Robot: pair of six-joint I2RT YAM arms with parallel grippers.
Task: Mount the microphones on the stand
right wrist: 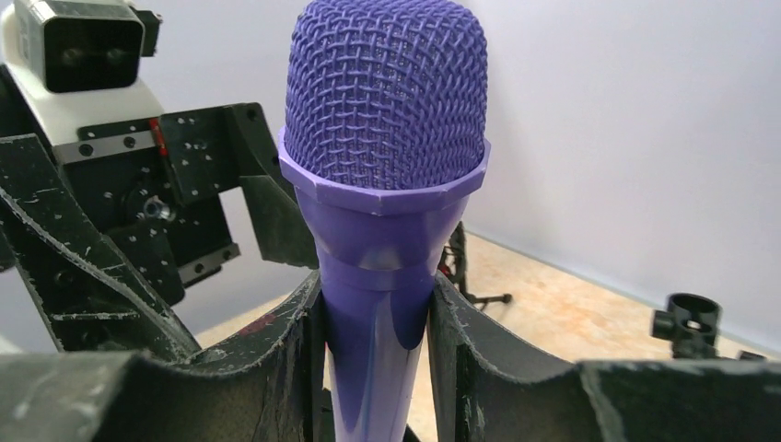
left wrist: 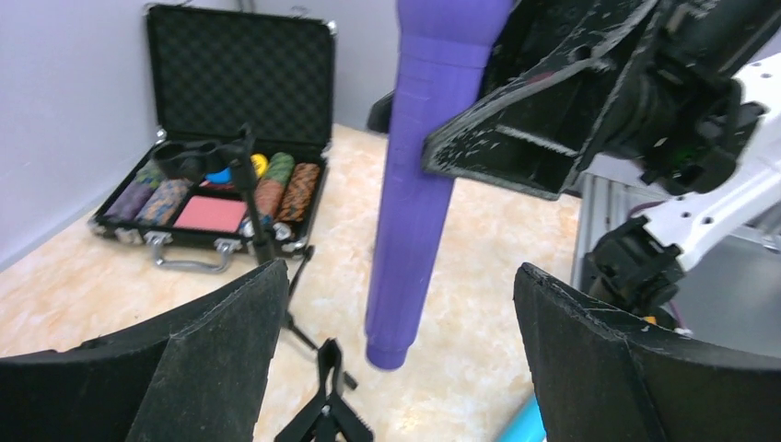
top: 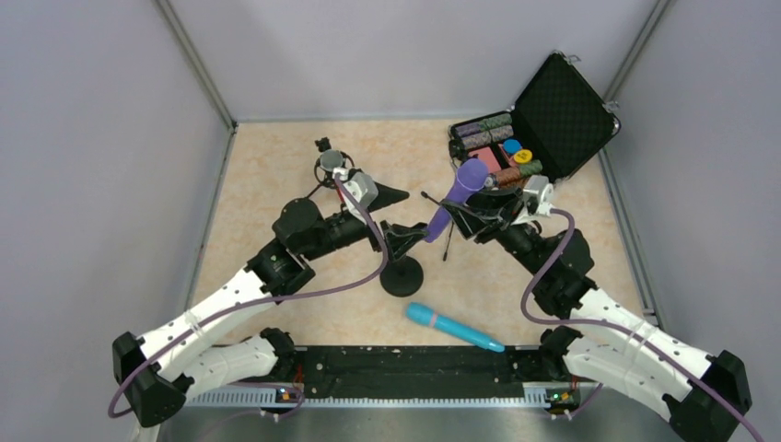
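- The table (top: pixel 267 184) is walled on three sides. The far middle portion is bare and offers the most room for moving. The far right corner is occupied.
- The chip case (top: pixel 562 101) stands in that far right corner with its lid raised against the wall. It is no part of the task, but it limits any swing of the right arm toward the far edge.
- The left gripper (left wrist: pixel 401 276) is spread wide and holds nothing. The lower handle of the purple microphone (left wrist: pixel 414 184) hangs between its fingers and touches neither one. Judgement: this placement suits steadying or taking over the handle.
- The right gripper (right wrist: pixel 378 290) is clamped on the purple microphone just below the mesh head, which points up. Judgement: the high grip leaves the handle free to enter a clip.
- The round-base stand (top: pixel 402 276) sits mid-table toward the near edge, just under the left gripper. Both arms converge above it, so clearance there is tight.
- The light blue microphone (top: pixel 453 327) lies flat close to the near edge, well apart from both grippers. It is not yet attached.
- The tripod stand (left wrist: pixel 249 198) stands in front of the chip case. Its clip (left wrist: pixel 189 157) is empty.
- A ringed holder (top: pixel 332 166) stands toward the far edge, behind the left wrist. What it holds cannot be told.
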